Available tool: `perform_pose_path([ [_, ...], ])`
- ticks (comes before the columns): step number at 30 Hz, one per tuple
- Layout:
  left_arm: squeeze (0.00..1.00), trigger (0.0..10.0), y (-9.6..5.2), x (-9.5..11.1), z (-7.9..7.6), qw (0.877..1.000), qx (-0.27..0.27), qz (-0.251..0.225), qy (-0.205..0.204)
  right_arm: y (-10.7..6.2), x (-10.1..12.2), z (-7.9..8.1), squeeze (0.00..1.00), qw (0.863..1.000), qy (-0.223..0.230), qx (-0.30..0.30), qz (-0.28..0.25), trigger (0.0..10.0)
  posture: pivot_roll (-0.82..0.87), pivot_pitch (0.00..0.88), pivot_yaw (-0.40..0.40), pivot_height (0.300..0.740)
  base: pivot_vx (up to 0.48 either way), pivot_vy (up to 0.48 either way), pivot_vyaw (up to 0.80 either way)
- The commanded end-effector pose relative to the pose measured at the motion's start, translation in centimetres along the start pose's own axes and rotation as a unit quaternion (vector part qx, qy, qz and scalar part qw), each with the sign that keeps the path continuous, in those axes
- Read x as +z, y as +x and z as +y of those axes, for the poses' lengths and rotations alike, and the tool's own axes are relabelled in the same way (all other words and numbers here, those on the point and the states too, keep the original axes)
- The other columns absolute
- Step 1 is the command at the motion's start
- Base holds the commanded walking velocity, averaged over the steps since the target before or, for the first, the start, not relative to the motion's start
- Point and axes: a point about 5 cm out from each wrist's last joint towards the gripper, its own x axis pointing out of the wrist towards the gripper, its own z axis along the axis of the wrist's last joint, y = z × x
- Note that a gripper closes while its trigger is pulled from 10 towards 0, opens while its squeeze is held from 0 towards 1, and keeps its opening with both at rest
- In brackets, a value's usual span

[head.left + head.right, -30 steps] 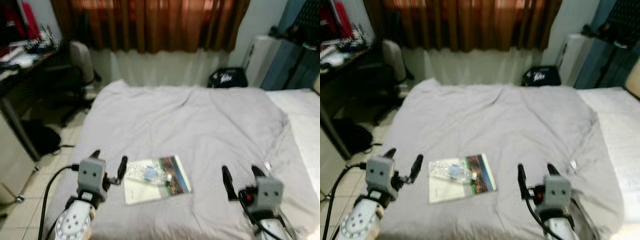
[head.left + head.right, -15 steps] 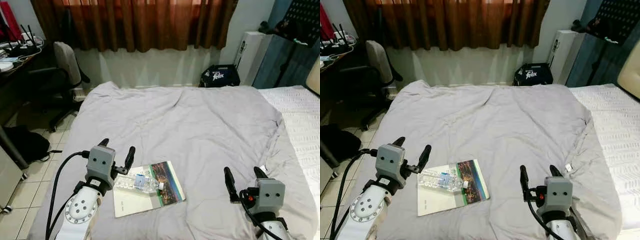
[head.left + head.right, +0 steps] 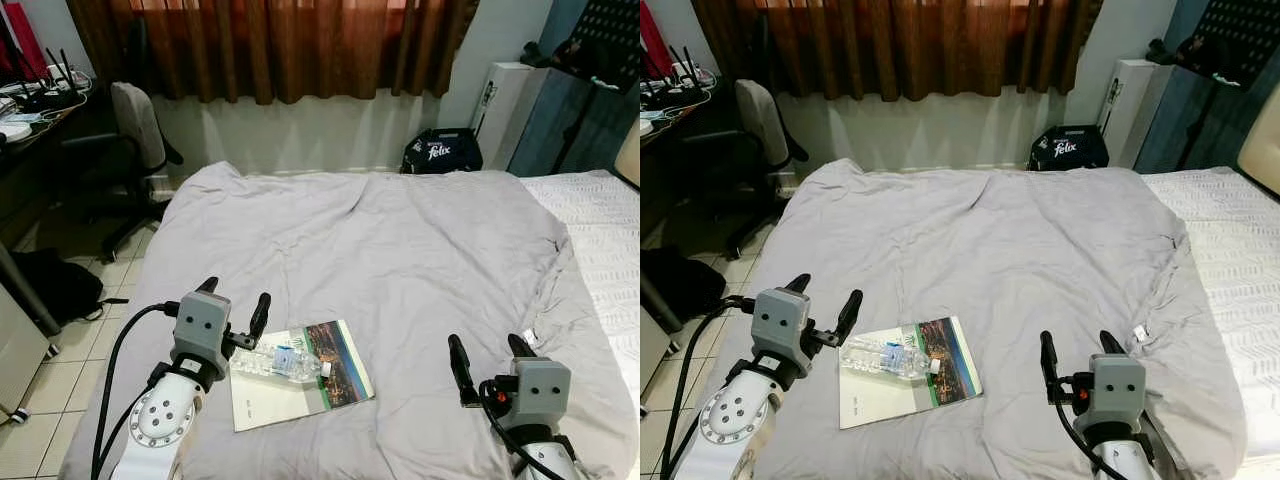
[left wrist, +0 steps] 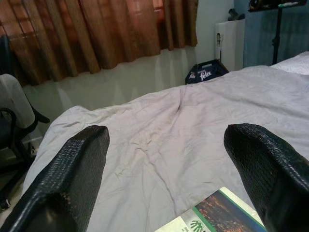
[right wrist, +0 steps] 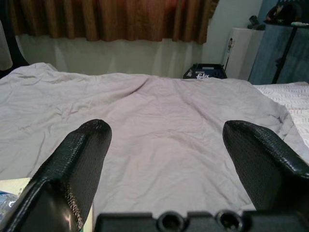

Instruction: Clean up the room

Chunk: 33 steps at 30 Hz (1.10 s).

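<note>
Hovering with fingers released: left gripper (image 3: 234, 304) high above bed, right gripper (image 3: 492, 357) well apart over blanket (image 3: 400, 250). Lying on booklet (image 3: 300, 373) near foot of bed (image 3: 610, 240): plastic bottle.

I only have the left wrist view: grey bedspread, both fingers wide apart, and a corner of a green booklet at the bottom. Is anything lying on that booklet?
Observer: Yes. A clear plastic bottle lies on its side across the booklet, cap end pointing toward the robot's right.
Operator: How close is my left gripper to it?
Observer: The left gripper hangs open high above the bed, well away from the bottle, not touching it.
Operator: And the right arm?
Observer: The right gripper is open too, over bare bedspread, well to the right of the booklet.
</note>
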Motion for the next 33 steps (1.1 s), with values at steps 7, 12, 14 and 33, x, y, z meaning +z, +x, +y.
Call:
perform_pose_path([
  [7, 0.0, 10.0, 0.2, -0.8, 0.6, 1.0, 0.016, 0.026, 0.002, -0.3, 0.0, -0.1, 0.0, 1.0, -0.001, 0.006, 0.004, 10.0, -0.01, 0.0, -0.025, 0.74, 0.0, 0.0, 0.0],
  [12, 0.0, 10.0, 1.8, -1.4, 2.4, 0.997, 0.037, 0.054, 0.031, -1.1, -0.3, 0.2, 0.0, 1.0, 0.0, 0.02, 0.017, 10.0, -0.01, 0.003, -0.025, 0.74, 0.0, 0.0, 0.0],
  [14, 0.0, 10.0, 2.8, -1.1, 3.0, 0.997, 0.041, 0.045, 0.039, -1.4, -0.4, 0.3, 0.0, 1.0, 0.001, 0.023, 0.021, 10.0, -0.03, 0.004, -0.026, 0.74, 0.0, 0.0, 0.0],
  [33, 0.0, 10.0, 7.3, -1.0, 3.3, 0.996, -0.008, 0.014, 0.088, -5.7, 2.4, 2.5, 0.0, 0.983, 0.012, 0.178, 0.049, 10.0, -0.19, 0.107, -0.041, 0.74, 0.0, 0.0, 0.0],
])
